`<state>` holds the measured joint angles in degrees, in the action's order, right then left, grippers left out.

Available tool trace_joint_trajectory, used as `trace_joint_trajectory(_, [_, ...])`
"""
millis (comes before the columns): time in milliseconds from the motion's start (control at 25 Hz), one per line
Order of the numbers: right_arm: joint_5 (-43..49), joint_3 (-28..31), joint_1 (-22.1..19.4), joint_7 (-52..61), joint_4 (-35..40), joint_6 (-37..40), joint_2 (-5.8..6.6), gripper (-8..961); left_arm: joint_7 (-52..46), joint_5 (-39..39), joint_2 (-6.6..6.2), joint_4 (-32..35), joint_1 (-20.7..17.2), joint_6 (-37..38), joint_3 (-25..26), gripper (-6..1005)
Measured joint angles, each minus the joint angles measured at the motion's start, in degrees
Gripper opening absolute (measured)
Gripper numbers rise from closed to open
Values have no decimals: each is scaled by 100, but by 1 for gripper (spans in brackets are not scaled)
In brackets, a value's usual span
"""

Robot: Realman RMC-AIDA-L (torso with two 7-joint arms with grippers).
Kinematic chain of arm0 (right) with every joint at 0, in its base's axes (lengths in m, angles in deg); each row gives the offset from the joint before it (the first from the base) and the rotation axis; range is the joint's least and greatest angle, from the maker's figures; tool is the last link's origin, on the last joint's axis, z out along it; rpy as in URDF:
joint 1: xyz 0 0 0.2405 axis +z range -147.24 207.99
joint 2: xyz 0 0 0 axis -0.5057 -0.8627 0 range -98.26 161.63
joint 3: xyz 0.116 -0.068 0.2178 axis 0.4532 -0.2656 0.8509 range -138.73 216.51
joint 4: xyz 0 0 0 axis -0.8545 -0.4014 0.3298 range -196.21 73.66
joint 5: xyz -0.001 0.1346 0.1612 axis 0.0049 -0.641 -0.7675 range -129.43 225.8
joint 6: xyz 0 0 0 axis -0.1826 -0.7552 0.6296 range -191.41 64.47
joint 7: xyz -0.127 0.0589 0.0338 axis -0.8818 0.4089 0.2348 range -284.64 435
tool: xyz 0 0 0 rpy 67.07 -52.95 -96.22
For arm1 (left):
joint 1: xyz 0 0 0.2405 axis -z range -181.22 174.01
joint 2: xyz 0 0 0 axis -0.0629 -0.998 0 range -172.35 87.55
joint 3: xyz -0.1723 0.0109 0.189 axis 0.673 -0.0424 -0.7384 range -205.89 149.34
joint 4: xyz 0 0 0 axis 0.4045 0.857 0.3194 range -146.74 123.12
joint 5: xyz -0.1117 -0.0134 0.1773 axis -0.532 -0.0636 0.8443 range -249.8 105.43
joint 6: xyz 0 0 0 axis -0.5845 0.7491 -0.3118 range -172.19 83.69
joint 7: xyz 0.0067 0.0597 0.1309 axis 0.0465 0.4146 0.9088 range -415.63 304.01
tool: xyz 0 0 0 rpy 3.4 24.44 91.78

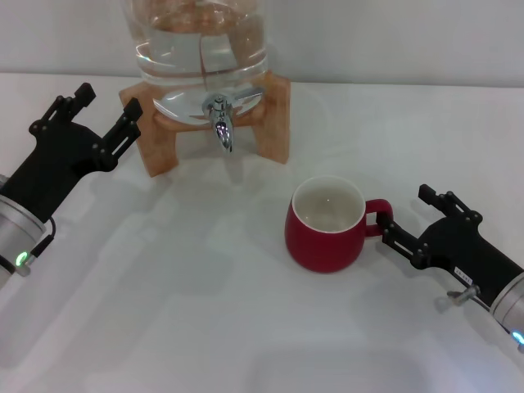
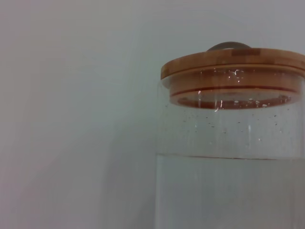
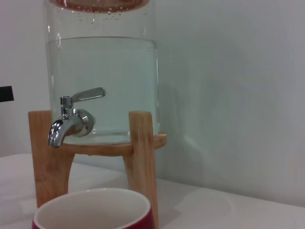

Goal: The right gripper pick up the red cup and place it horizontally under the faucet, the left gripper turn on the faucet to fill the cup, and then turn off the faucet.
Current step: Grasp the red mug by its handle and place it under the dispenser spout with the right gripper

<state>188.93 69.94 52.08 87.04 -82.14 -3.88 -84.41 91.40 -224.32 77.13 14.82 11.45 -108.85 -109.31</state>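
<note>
The red cup [image 1: 325, 224] is seen standing upright on the white counter [image 1: 205, 311], toward its right side and nearer the front edge than the wooden stand [image 1: 270, 115]; its cream inside is turned upward and its loop handle is pointed toward the right edge. The right hand [image 1: 404, 219] is positioned at that handle, its two ridged fingers parted with one at the outer side of the loop and the other off to its right; whether the handle is actually touched cannot be told. The cup rim [image 3: 95, 205] is shown low in the right wrist view, with the stand legs [image 3: 143, 162] behind it. The faucet [image 1: 221, 119] is fitted to the clear glass water jar [image 1: 201, 49], which is carried on the wooden stand near the back edge of the counter; the spout is directed downward over bare counter, well apart from the cup, and the flat lever [image 3: 88, 94] is seen in the right wrist view angled slightly upward, pointing right across the jar's front. The jar is partly filled with water, and a wooden lid [image 2: 233, 64] is shown on it in the left wrist view. The left hand [image 1: 102, 110] is held near the left edge of the counter, just beside the stand, its fingers spread apart and nothing gripped.
</note>
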Motion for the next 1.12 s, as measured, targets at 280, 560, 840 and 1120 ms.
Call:
trace_joint_trajectory(280, [46, -49, 2, -10, -105, -11, 0, 796, 0, 0, 0, -33, 53, 0, 8, 756])
trace_joint_trajectory(560, [37, -49, 67, -11, -128, -159, -9, 795, 0, 0, 0, -73, 75, 0, 10, 756])
trace_joint_trajectory(840, [11, -7, 130, -14, -128, -305, -9, 795, 0, 0, 0, -73, 79, 0, 10, 757])
trace_joint_trajectory(1120, [-3, 143, 152, -1, -129, -376, -10, 795, 0, 0, 0, -76, 87, 0, 9, 757])
